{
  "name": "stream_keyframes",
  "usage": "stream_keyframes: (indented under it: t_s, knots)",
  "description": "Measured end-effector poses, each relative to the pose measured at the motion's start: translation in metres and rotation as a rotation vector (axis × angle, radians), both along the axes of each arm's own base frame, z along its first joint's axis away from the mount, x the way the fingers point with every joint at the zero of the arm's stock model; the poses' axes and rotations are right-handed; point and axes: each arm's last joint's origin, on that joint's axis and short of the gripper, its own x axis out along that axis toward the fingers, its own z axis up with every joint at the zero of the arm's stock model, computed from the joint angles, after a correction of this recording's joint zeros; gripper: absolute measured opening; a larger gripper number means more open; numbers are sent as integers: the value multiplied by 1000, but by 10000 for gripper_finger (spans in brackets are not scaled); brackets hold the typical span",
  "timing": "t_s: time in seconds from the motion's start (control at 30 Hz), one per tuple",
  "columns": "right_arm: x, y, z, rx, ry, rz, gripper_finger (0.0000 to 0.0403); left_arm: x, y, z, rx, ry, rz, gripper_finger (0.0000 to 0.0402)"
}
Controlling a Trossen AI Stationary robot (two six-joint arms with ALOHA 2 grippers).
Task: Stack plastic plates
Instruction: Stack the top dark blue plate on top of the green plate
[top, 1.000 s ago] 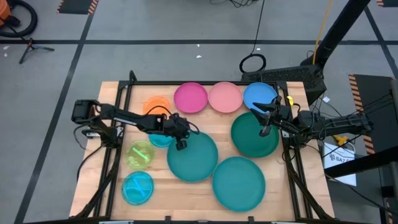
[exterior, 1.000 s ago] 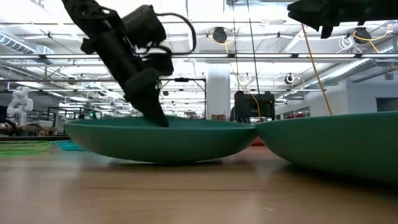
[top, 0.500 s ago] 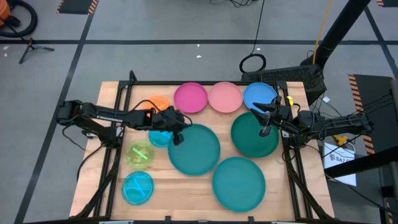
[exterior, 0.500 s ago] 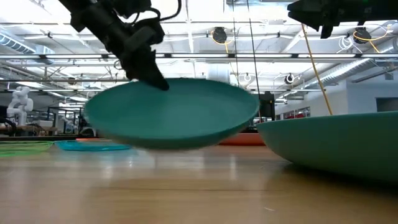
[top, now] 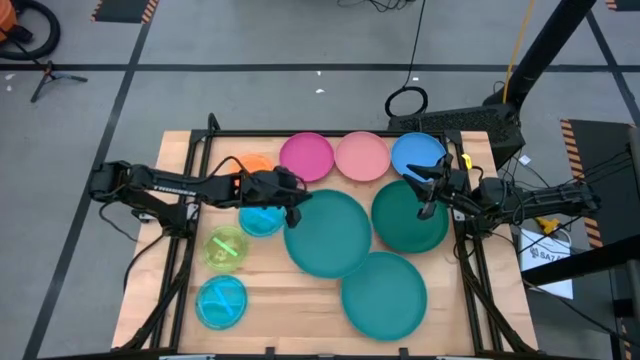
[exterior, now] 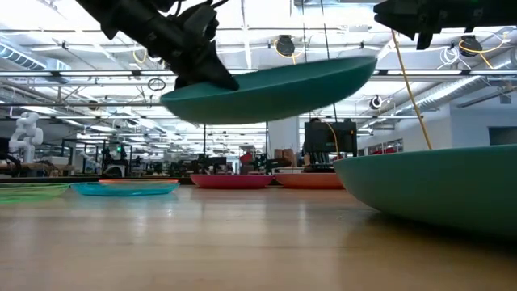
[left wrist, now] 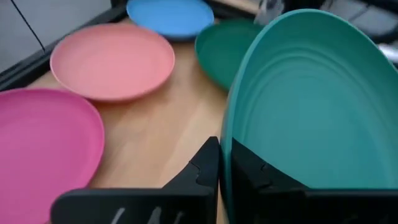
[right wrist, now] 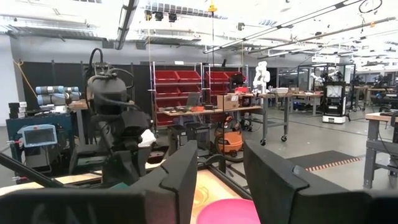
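Observation:
My left gripper [top: 292,205] is shut on a large teal plate [top: 328,233] and holds it in the air over the middle of the table. A second large teal plate [top: 384,295] lies on the table at the near right. A dark green plate [top: 410,215] lies at the right, with my right gripper [top: 430,195] hanging open above it, nothing between its fingers [right wrist: 186,171]. Along the far edge lie magenta [top: 306,157], pink [top: 361,156] and blue [top: 417,154] plates. On the left lie small orange [top: 252,164], cyan [top: 262,220], lime [top: 227,248] and another cyan [top: 221,302] plates. My left gripper pinches the teal plate's left rim [left wrist: 227,134] between its two fingers, one on the inner face and one on the underside. The fingers come from the table's left, slanting a little downward. The plate [exterior: 275,85] is lifted clear of the table and tilted, its free right edge higher than the held edge.
Black frame rails [top: 200,150] run along the table's left, far and right sides. Bare wood [top: 290,310] shows at the near middle, between the near cyan plate and the near teal plate.
My left gripper has risen and tipped upward, still shut on the teal plate's rim. The plate, which lay on the table a second ago, now hangs clear of it, tilted with its right edge up, and has shifted a little toward the far right.

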Motion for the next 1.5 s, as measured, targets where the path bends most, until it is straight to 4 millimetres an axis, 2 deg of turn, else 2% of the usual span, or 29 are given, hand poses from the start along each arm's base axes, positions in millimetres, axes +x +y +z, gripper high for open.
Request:
stream_keyframes:
  t_s: [0.33,0.6,0.8,1.2,1.5]
  knots:
    - [0,1,0,-1,-1,14,123,4,16,12,-15,-143,64,18]
    - [2,11,9,-22,-22,207,123,4,17,15,-15,-171,70,18]
    - [9,23,18,-44,17,289,123,4,18,16,-28,-184,89,19]
    - [34,60,39,-240,119,436,123,4,20,18,-53,-220,163,19]
    - [40,76,45,-247,215,341,123,18,21,7,-93,-267,178,19]
